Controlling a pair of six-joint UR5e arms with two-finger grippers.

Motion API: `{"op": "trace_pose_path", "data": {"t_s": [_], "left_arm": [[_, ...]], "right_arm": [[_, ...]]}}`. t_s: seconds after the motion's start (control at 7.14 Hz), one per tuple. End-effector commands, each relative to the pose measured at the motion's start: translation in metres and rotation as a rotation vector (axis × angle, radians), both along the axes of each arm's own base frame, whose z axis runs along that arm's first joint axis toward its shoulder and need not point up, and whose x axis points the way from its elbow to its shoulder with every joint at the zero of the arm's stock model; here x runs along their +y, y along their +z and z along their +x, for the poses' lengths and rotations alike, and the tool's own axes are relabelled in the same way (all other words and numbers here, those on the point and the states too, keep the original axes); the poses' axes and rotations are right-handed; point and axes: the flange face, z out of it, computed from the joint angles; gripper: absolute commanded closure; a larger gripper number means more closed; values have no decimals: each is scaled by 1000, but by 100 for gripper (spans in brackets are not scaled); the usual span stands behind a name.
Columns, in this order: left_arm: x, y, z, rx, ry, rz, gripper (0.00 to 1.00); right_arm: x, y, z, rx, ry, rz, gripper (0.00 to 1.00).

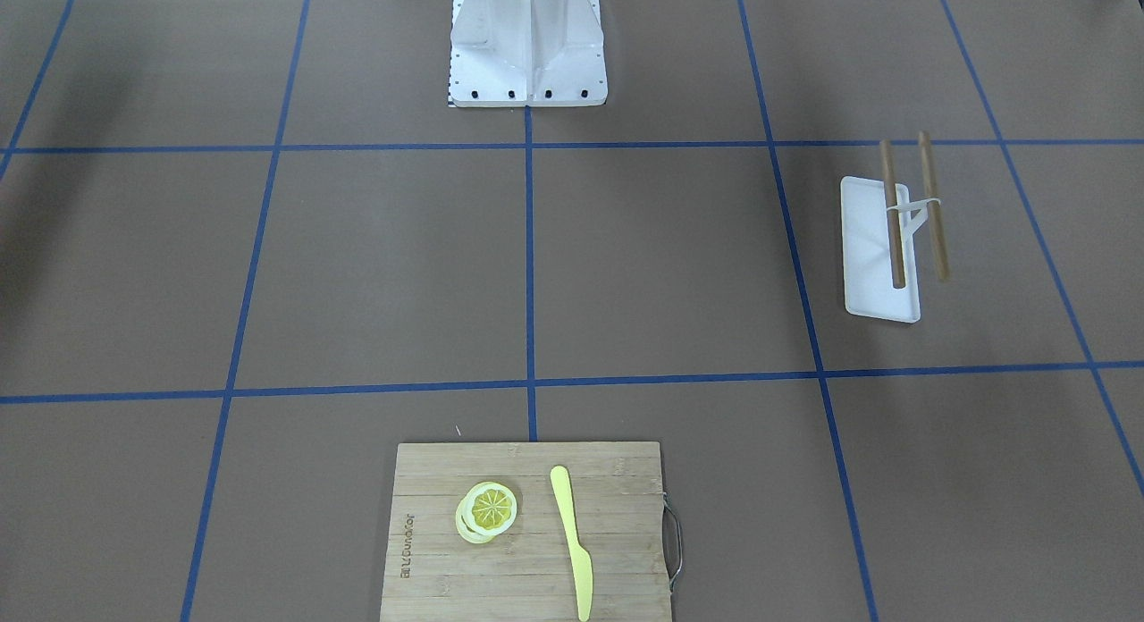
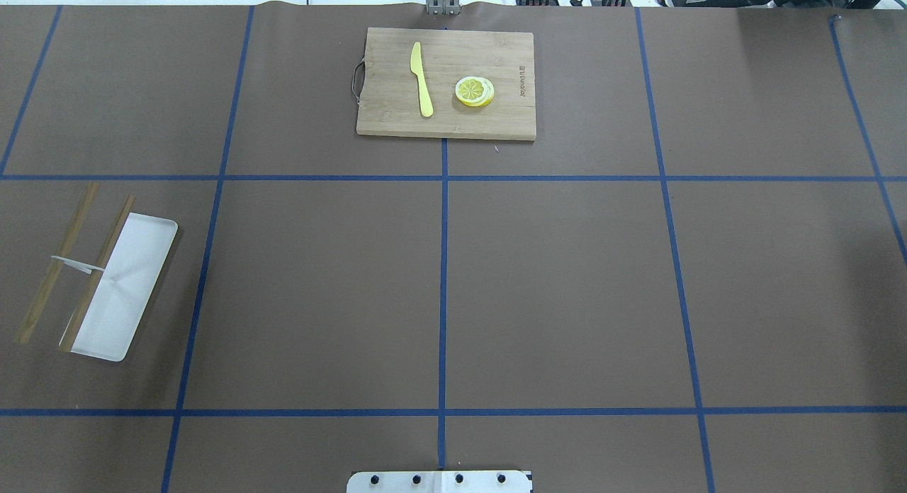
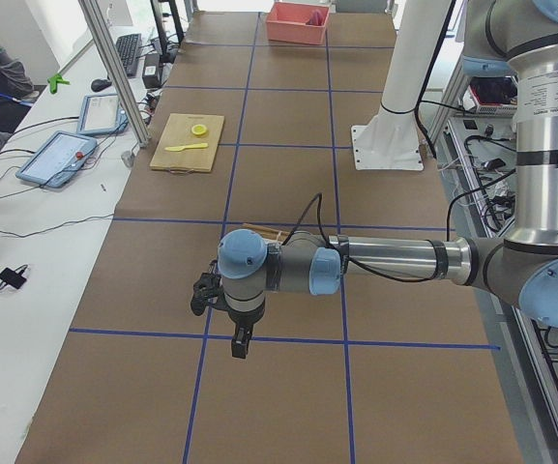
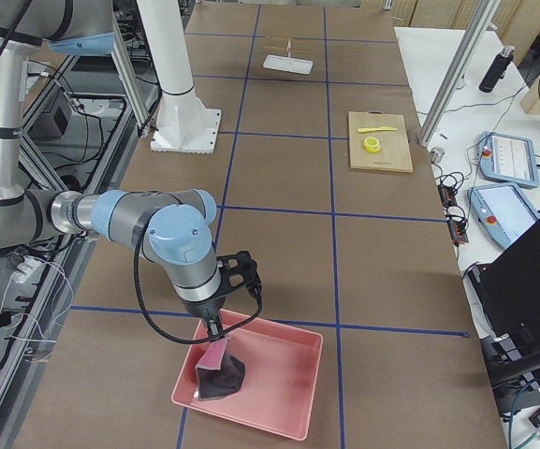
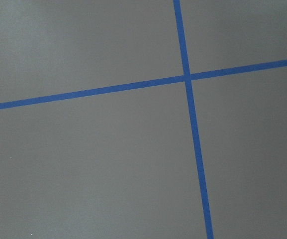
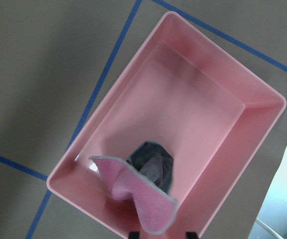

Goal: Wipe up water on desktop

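I open right pincer [image 6: 161,233] to release pink-and-grey microfibre cloth [image 6: 133,194], corner raised from pink plastic tray [image 6: 218,149] directly below. Brown tape-gridded desktop [image 6: 44,74] beneath, around tray; water not visible. Left pincer [image 3: 241,344] hovers idle over desktop; opening: cannot tell.

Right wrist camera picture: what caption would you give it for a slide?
The right gripper releases a pink-and-grey cloth over a pink bin on the blue-taped desktop.

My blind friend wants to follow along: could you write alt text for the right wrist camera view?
A pink-and-grey cloth is being released by the right gripper, its lower end in a pink bin on the brown, blue-taped desktop.
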Motion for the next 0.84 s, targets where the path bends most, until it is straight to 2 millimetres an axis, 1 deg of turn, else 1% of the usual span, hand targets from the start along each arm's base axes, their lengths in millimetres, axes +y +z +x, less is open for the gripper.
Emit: {"op": "trace_pose_path", "data": {"t_s": [0.0, 0.14, 0.28, 0.42, 0.56, 0.7], "left_arm": [[4, 4, 0, 0, 1, -7, 1], [6, 4, -1, 0, 1, -6, 1], [6, 5, -1, 0, 1, -7, 1], [6, 4, -1, 0, -1, -7, 1], [6, 5, 0, 0, 1, -10, 1], [6, 5, 0, 0, 0, -9, 1]], "right_arm": [[-67, -43, -44, -59, 188, -152, 0], [-104, -66, -79, -56, 204, -176, 0], [-130, -80, -123, -50, 201, -213, 0], [-145, -77, -141, -60, 203, -192, 0], [-157, -40, -155, -57, 175, -183, 0], [-164, -10, -156, -71, 174, -120, 0]]}}
